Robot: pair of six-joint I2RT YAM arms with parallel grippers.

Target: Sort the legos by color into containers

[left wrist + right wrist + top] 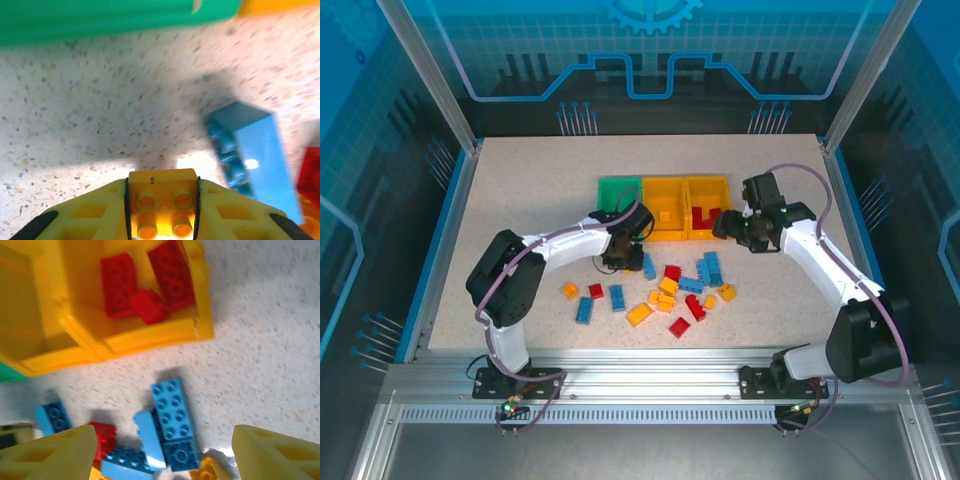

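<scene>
Three joined bins stand at the table's middle back: a green bin [618, 192], a middle yellow bin [665, 199] with one small yellow brick inside, and a right yellow bin [707, 190] holding red bricks [120, 285]. Loose red, blue and yellow legos [665, 292] lie scattered in front of them. My left gripper [618, 258] is shut on a yellow brick [162, 202], just in front of the green bin [100, 20]; a blue brick [252, 157] lies to its right. My right gripper [733, 226] hovers open beside the right bin, above a cluster of blue bricks [172, 422].
The speckled tabletop [520, 210] is bare on its left and far right. Blue rails and clear panels fence the table. The two arms curve in from the near edge toward the bins.
</scene>
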